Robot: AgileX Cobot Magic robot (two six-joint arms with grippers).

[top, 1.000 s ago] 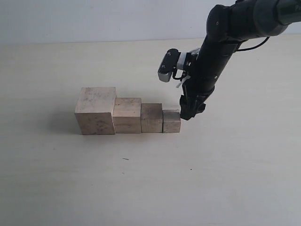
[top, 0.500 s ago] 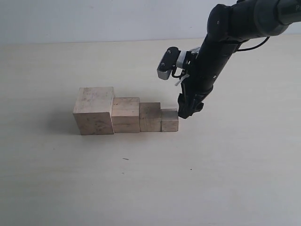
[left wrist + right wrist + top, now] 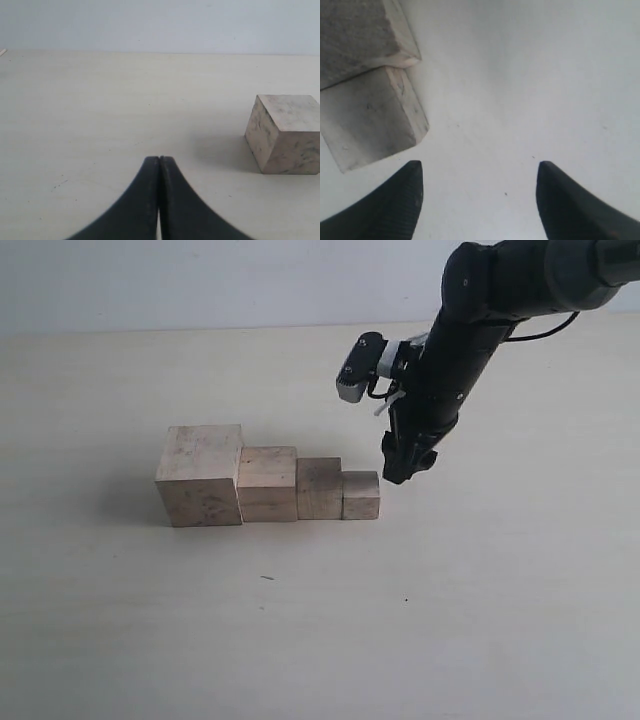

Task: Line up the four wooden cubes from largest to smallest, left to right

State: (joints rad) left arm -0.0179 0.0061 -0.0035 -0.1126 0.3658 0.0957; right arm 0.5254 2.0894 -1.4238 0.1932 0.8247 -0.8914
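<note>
The four wooden cubes stand touching in a row in the exterior view: the largest cube point(image 3: 200, 475) on the left, then the second cube point(image 3: 268, 484), the third cube point(image 3: 320, 488) and the smallest cube point(image 3: 361, 494) on the right. My right gripper point(image 3: 400, 468) hovers just right of the smallest cube, a little above the table. It is open and empty point(image 3: 479, 172), with the smallest cube point(image 3: 370, 117) just beyond one fingertip. My left gripper point(image 3: 159, 159) is shut on nothing and sees one cube point(image 3: 285, 132) some way off. The left arm is outside the exterior view.
The pale table point(image 3: 300, 620) stretches around the row with nothing else on it. A pale wall point(image 3: 200, 280) bounds its far edge. The right arm's black links point(image 3: 470, 330) reach in from the upper right.
The row of cubes slid slightly left, nudged at the smallest cube. My right gripper has since risen a little and drawn away from that cube.
</note>
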